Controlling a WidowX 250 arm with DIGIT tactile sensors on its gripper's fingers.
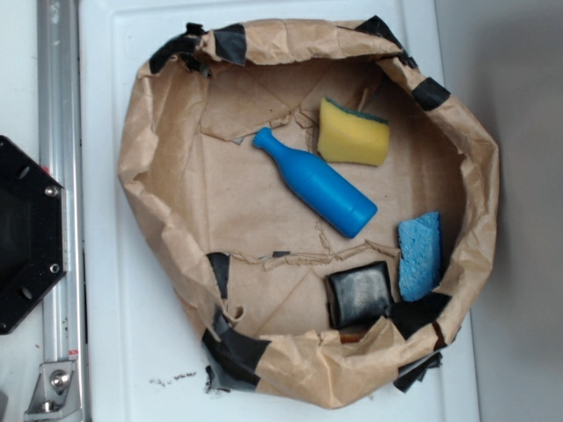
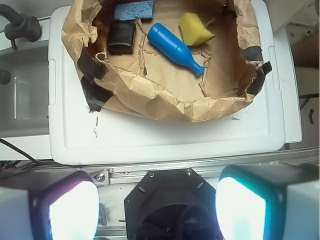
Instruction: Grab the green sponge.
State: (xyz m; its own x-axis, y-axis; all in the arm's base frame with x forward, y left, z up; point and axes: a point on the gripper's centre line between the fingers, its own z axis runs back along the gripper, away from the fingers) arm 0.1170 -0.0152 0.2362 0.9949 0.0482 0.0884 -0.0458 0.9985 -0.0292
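The green sponge (image 1: 354, 132), a yellow foam block with a thin dark-green layer on its far edge, lies in the upper right of a crumpled brown paper nest (image 1: 167, 176). In the wrist view the green sponge (image 2: 195, 29) sits near the top, far from my gripper (image 2: 157, 207). The gripper hangs open high above the robot's black base (image 2: 170, 200), with nothing between its two glowing white pads (image 2: 72, 210). It does not show in the exterior view.
A blue plastic bottle (image 1: 315, 183) lies diagonally in the middle of the nest, just left of and below the sponge. A blue porous sponge (image 1: 420, 255) and a black block (image 1: 359, 293) sit at the lower right. The nest rests on a white board (image 1: 114, 352).
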